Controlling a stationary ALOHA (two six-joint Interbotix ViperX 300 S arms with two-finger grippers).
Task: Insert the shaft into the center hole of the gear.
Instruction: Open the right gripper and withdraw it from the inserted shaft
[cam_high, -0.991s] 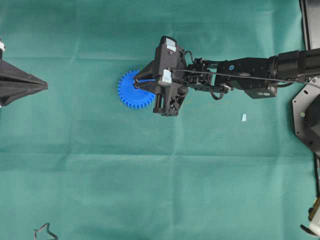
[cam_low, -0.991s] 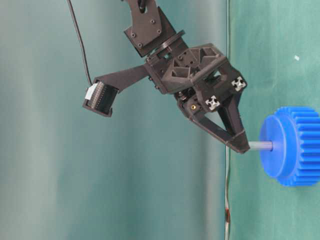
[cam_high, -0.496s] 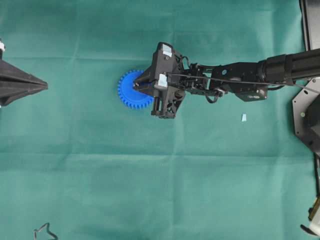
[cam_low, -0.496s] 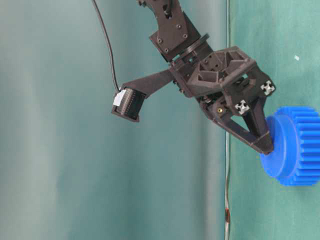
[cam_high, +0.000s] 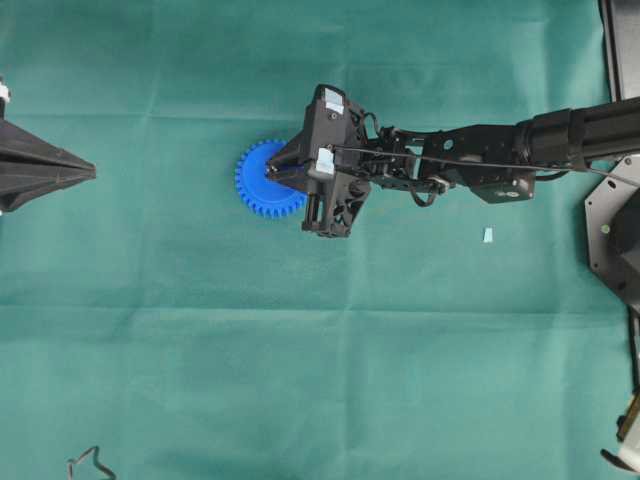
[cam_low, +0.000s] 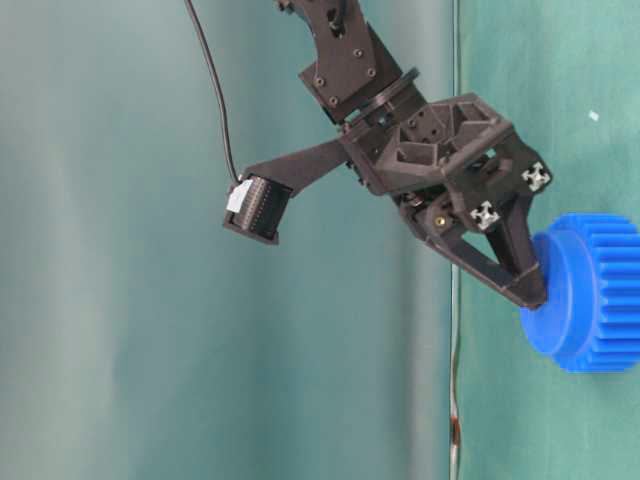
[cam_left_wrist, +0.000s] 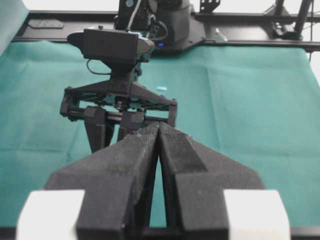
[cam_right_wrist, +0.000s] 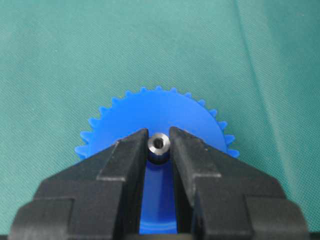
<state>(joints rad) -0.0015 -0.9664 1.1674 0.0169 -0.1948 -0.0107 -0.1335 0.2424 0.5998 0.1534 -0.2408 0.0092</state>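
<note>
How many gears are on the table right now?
1. The blue gear lies left of centre on the green cloth, partly under the right pincer, which grips the shaft at its base. No other gear shows in any view.

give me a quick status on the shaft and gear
Right gripper shut on the shaft, fingertips down at the gear face. Left gripper shut, empty, parked clear. Nothing in the way.

right gripper (cam_low: 533, 290) jaws' tips touch the flat face of the gear (cam_low: 590, 292).
</note>
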